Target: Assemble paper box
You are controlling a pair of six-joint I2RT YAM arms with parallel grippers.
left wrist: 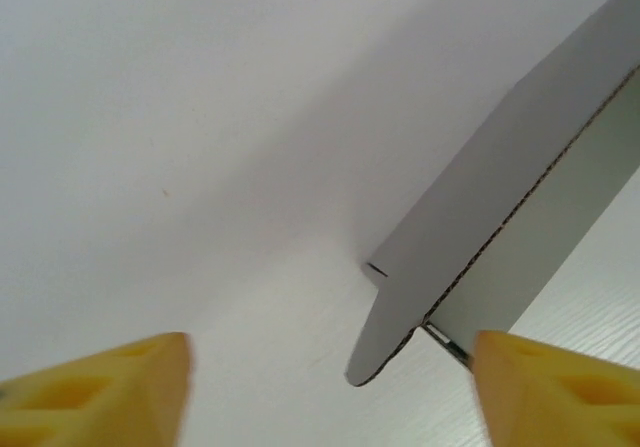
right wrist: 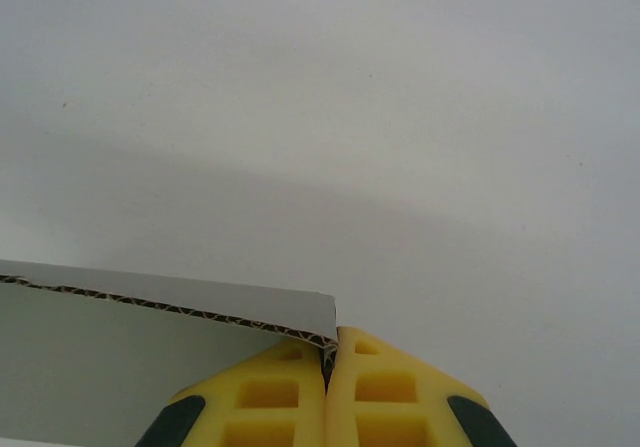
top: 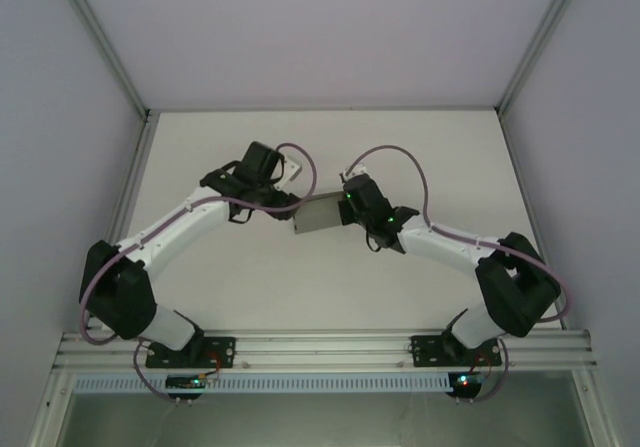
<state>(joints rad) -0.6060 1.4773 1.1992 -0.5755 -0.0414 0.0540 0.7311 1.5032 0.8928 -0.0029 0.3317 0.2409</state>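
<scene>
While the grey thin-card paper box (top: pixel 320 214) hung over the middle of the white table (top: pixel 400 147), seemingly raised off it, the right jaws were pressed together on its corrugated right edge. The left jaws stood apart, gripping nothing, with one yellow finger (left wrist: pixel 545 392) just beside a rounded flap (left wrist: pixel 385 342). The fold would go best, I judged, if the left took that flap squarely while the right held firm.

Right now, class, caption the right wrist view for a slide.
Right gripper pinches the corrugated edge of the grey paper box over the white table.
</scene>
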